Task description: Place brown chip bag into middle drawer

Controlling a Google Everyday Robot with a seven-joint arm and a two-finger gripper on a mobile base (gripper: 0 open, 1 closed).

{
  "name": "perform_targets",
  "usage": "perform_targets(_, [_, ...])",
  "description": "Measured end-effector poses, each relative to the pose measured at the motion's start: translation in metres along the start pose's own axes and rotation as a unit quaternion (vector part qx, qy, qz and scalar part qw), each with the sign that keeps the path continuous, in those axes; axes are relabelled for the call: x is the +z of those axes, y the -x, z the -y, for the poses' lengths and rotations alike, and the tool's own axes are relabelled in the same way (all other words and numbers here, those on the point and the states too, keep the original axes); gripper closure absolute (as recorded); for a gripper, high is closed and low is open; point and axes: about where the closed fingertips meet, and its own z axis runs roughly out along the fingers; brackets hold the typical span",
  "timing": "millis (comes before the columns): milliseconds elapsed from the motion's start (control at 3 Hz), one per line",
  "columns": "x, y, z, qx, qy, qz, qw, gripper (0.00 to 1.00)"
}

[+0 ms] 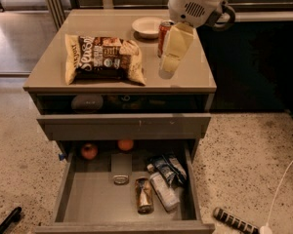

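Note:
The brown chip bag point(103, 58) lies flat on the left half of the tan cabinet top point(195, 79). My gripper point(168, 68) hangs from the white arm head point(193, 4) over the right half of the top, a short way right of the bag and apart from it, holding nothing that I can see. The middle drawer point(90, 201) is pulled wide open at the bottom of the cabinet, below and in front of the bag.
A red soda can point(163, 30) and a white bowl point(147, 26) stand behind the gripper. The drawer holds an apple point(89, 151), an orange point(125, 145), two cans point(144, 195), a bottle point(163, 193) and dark packets point(167, 168). A striped black object point(233, 221) lies on the floor.

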Motion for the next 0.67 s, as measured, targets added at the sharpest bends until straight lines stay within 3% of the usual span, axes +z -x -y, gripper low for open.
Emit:
perform_targets(333, [0.0081, 0.0421, 0.0144, -0.024, -0.002, 0.006, 0.9997, 0.0])
perform_targets(667, [0.0091, 0.0419, 0.0151, -0.022, -0.003, 0.008, 0.9997, 0.0])
